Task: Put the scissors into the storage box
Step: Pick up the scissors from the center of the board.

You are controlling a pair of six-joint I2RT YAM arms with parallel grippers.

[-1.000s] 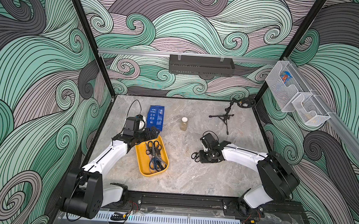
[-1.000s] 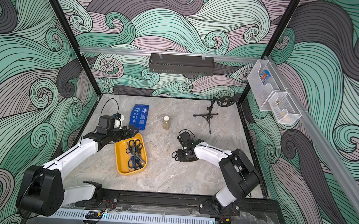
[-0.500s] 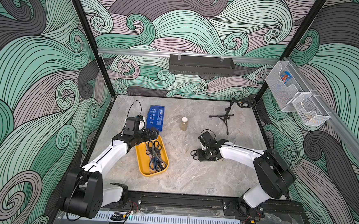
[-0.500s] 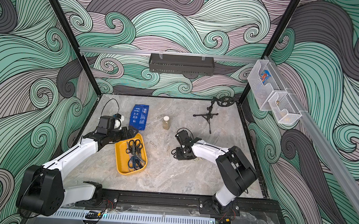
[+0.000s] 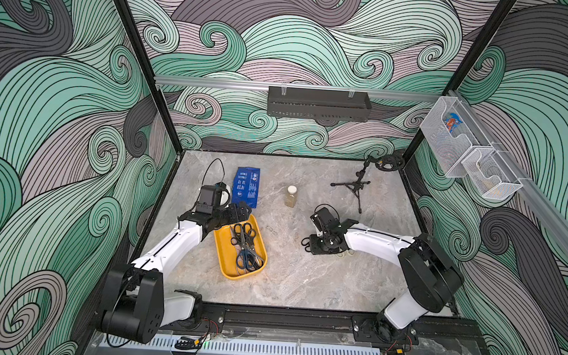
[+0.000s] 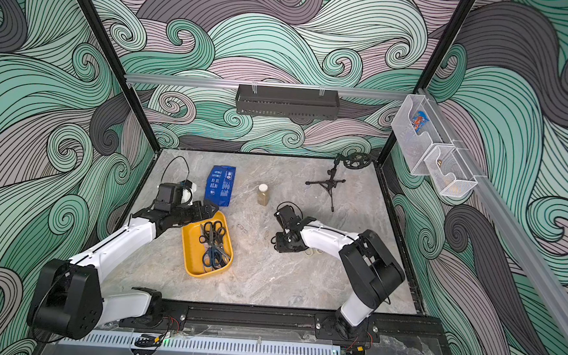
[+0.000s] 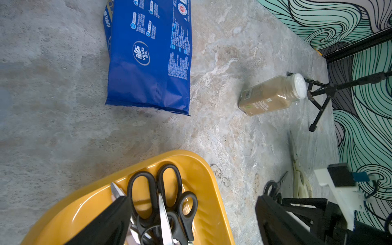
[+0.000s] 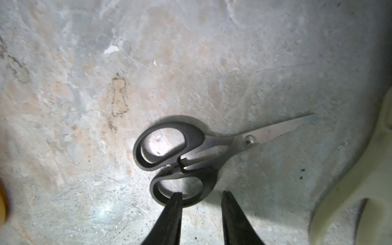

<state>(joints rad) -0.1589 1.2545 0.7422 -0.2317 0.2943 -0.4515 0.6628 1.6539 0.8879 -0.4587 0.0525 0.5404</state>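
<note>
right end effector (image 8: 201,195) is low over the tabletop (image 5: 303,287), centre-right in both top views, at a small black-handled scissors (image 8: 191,152) lying flat with blades shut. Jaws narrow, not clamped: one fingertip (image 8: 176,199) is over the inside of the smaller handle loop, the other just outside it. cream shears (image 7: 301,180) lie just beside, partly under that arm. storage box (image 5: 222,249) is centre-left, with black-handled pairs (image 5: 242,231) and a blue-handled pair (image 5: 245,260) piled inside. left end effector (image 5: 240,213) hovers at the box's upper end, jaws wide, nothing between them.
</note>
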